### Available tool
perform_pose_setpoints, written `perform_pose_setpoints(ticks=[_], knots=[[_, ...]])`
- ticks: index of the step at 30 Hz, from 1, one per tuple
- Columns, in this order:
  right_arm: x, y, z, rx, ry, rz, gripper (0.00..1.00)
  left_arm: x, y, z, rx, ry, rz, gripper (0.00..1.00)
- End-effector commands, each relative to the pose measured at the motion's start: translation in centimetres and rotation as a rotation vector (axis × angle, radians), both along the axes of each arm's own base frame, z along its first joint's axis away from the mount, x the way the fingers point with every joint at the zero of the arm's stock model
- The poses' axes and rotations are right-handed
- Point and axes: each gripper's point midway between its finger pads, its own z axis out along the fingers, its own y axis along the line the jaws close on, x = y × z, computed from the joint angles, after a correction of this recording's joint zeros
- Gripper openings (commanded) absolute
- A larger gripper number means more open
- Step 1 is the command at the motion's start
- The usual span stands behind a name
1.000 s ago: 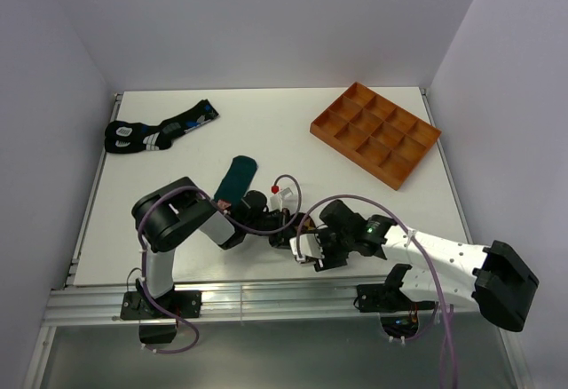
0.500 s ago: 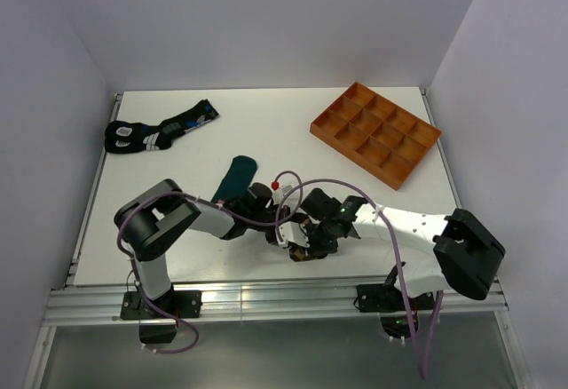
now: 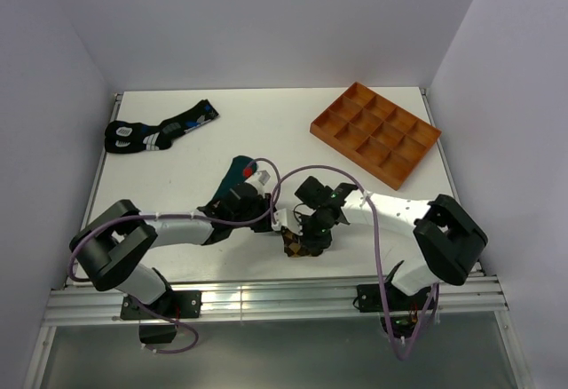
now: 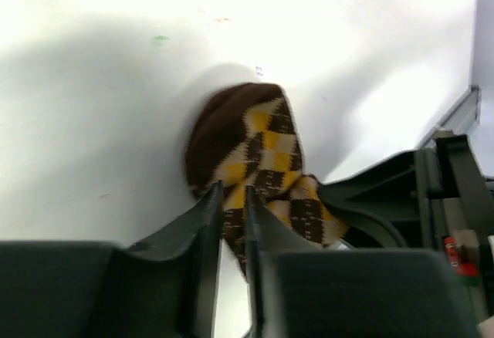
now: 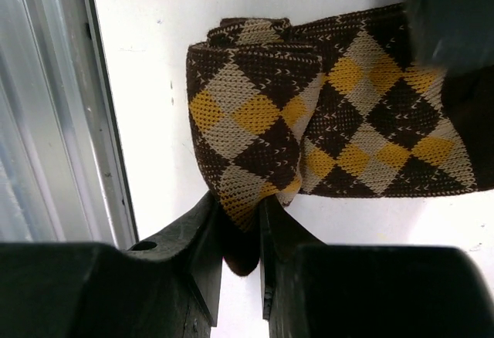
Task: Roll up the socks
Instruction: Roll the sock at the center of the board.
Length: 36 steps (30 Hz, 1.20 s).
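Both arms stretch low and inward, wrists meeting. The right gripper point(image 5: 241, 207) clenches a folded edge of the checkered sock point(image 5: 255, 114) just ahead of it. The left gripper point(image 4: 229, 195) stands a slit apart at that sock's other end, grip unclear, with the teal sock point(image 3: 238, 174) near it and the orange tray point(image 3: 351, 155) well beyond the right gripper.

Nothing legible shows anywhere: the checkered sock point(image 5: 255, 114) carries only its diamond pattern, and the small red label point(image 4: 455, 245) at the left wrist view's right edge is too blurred to read.
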Motion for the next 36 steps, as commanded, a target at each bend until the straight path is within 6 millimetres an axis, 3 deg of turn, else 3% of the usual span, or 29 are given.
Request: perform_pose_setpoints(ticks=[1, 8, 13, 20, 25, 31, 36], knots=[[-0.2, -0.8, -0.4, -0.063, 0.057, -0.032, 0.09, 1.7, 1.5, 1.0, 0.028, -0.108, 0.087, 0.20], [0.4, -0.6, 0.1, -0.104, 0.119, -0.041, 0.09, 0.7, 3.2, -0.9, 0.043, -0.101, 0.120, 0.16], [1.1, -0.3, 0.1, -0.121, 0.128, -0.063, 0.09, 0.0, 1.6, -0.9, -0.032, -0.113, 0.064, 0.20], [0.6, 0.2, 0.5, -0.153, 0.252, -0.045, 0.09, -0.1, -1.4, -2.1, -0.055, -0.074, -0.012, 0.16], [1.7, 0.8, 0.7, -0.147, 0.352, -0.104, 0.10, -0.3, -1.8, -3.0, -0.079, -0.042, -0.009, 0.15], [2.8, 0.9, 0.2, -0.160, 0.484, -0.202, 0.09, -0.6, -0.1, -3.8, -0.071, -0.032, 0.060, 0.18], [3.6, 0.3, -1.0, -0.187, 0.493, -0.250, 0.09, -1.3, 1.5, -2.3, -0.136, -0.077, 0.101, 0.22]])
